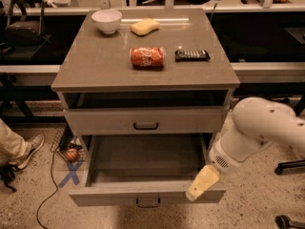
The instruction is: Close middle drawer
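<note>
Middle drawer [112, 197]: a wide, deep grey-beige drawer with a plain low front panel and a small dark bar handle [148, 202]. It stands pulled far out of the grey laminate cabinet [95, 66] toward the viewer, its interior bare. The top drawer [105, 121] above it is in, its taller front flush.

Gripper [202, 182]: a pale yellow, smooth plastic wedge on a rounded white arm [259, 130]. It sits low at the right end of the open drawer's front panel, tip angled down and left over the panel's top edge. Contact or only overlap, cannot tell; spread or closed, cannot tell.

Key relation: the front panel's long axis runs left to right, and the closing travel is straight back into the cabinet, away from the viewer. The panel and handle lie left of the gripper, so it sits well off-centre, near the right front corner. A push from there would probably load one slide more than the other, so the drawer might rack. A push nearer the handle looks safer.

The tabletop is slightly shiny and flat. On it are a white glossy ceramic bowl [106, 20], a soft-looking yellow sponge [144, 26], a red-orange can lying on its side [147, 57] and a dark ribbed rectangular bar [192, 55], all well apart from the gripper. The floor is speckled terrazzo with a blue tape cross [71, 173] at the left.
</note>
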Controlling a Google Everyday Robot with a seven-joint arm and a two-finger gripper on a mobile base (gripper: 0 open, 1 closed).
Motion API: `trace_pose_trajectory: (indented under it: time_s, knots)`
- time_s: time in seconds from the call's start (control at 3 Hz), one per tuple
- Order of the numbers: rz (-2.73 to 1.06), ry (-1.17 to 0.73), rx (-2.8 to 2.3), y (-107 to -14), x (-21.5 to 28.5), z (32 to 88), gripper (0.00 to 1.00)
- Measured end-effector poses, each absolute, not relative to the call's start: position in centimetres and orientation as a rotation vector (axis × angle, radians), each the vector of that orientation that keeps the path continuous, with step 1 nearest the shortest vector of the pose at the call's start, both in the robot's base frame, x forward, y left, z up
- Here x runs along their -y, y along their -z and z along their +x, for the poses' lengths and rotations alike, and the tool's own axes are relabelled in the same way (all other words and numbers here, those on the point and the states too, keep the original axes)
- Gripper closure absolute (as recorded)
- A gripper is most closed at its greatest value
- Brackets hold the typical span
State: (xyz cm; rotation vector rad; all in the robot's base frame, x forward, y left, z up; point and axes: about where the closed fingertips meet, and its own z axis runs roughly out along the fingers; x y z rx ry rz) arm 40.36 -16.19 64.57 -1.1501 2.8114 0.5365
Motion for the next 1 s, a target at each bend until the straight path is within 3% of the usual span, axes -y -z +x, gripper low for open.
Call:
trace_pose_trajectory:
  time_s: [0.33, 1.0]
  knots:
    - [-1.029, -0.682, -2.864, -58.4, 14.9, 39.4, 0.18]
    - [-0.866, -0.822, -2.959, -49.4, 13.4, 38.8, 0.65]
